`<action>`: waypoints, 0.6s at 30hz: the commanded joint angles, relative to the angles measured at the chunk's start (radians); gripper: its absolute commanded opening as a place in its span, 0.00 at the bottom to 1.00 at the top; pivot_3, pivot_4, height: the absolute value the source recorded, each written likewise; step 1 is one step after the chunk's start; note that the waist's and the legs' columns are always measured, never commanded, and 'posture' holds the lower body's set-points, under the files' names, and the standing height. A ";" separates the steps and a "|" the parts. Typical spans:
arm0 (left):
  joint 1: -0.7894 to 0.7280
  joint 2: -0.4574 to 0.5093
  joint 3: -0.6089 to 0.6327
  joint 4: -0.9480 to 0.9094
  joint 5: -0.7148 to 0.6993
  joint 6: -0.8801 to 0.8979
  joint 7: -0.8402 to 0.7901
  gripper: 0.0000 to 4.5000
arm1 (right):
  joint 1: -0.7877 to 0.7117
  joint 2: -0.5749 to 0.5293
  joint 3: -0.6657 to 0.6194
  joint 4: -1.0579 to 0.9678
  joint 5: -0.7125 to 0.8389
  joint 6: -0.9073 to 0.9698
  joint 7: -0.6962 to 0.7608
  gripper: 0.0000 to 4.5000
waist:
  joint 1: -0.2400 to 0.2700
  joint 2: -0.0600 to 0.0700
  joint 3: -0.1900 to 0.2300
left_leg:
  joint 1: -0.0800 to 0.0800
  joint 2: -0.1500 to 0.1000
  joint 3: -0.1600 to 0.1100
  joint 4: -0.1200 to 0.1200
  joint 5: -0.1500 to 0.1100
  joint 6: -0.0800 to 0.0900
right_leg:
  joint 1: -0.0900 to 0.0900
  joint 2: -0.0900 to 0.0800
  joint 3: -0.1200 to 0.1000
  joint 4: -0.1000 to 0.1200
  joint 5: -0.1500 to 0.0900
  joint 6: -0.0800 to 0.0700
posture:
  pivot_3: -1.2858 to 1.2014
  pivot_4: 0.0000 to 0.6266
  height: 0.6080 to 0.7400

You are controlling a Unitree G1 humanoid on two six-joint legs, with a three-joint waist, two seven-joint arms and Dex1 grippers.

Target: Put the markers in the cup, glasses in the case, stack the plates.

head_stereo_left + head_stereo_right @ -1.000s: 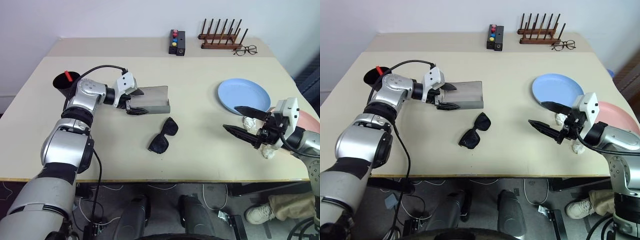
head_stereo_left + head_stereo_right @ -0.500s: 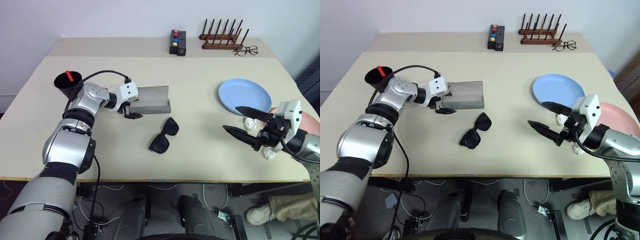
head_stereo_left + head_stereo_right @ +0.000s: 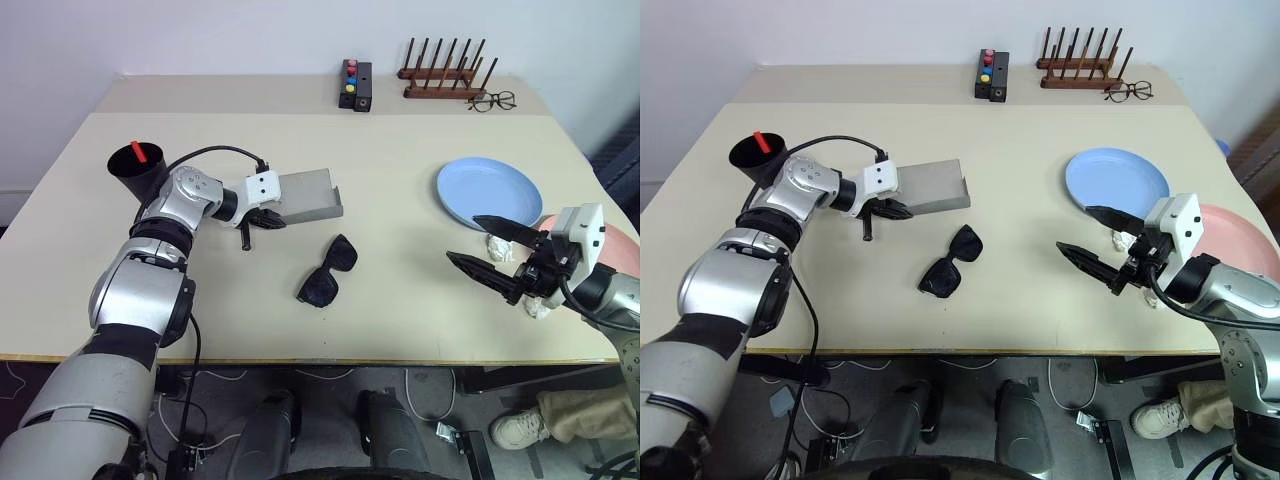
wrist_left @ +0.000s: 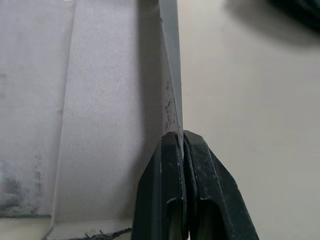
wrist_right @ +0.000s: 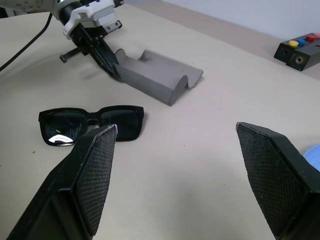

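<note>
Currently we judge the glasses-in-case step to be in hand. The left claw (image 3: 262, 218) is pinched shut on the thin edge of the case (image 3: 303, 196); in the left wrist view its two fingers (image 4: 172, 195) meet on the case's upright wall. The case stands open, grey lining showing, on the worktop (image 3: 400, 260) toward the left-centre, and sits slightly tilted rather than flat.

The glasses (image 3: 327, 271) lie folded shut on the worktop just in front of the case, apart from it, untouched by either claw. The right claw (image 3: 496, 250) hangs over the right side of the worktop with its fingers spread wide and nothing between them, pointing toward the glasses but well apart from them.

A marker (image 3: 140, 153) with a red end already stands in the cup (image 3: 132, 170) at the far left. The blue plate (image 3: 487, 192) lies to the right, and the pink plate (image 3: 1240, 240) sits at the right edge, not yet stacked.

Next move, as we read it: let go of the case with the left claw while the right claw stays where it is. Risk: the case may pivot or flip under a one-edge pinch.
</note>
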 commanded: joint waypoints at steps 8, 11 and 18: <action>0.002 0.051 0.018 -0.056 -0.027 -0.084 -0.173 0.01 | -0.033 0.005 0.013 -0.008 0.006 -0.033 -0.004 0.87 | -0.002 0.000 0.000 | 0.000 0.000 0.000 0.000 0.000 0.000 | 0.000 0.000 0.000 0.000 0.000 0.000 | 0.52 0.24 1.00; 0.013 0.074 0.019 -0.062 -0.027 -0.084 -0.188 0.01 | -0.035 0.005 0.016 -0.001 0.004 -0.040 -0.002 0.87 | -0.003 0.000 0.000 | 0.000 0.000 0.000 0.000 0.000 0.000 | 0.000 0.000 0.000 0.000 0.000 0.000 | 0.52 0.24 1.00; 0.036 0.126 0.026 -0.080 -0.038 -0.084 -0.214 0.01 | -0.033 0.002 0.019 0.013 0.004 -0.053 0.006 0.87 | -0.001 0.000 0.000 | 0.000 0.000 0.000 0.001 0.000 0.000 | 0.000 0.000 0.000 0.000 0.000 0.000 | 0.52 0.24 1.00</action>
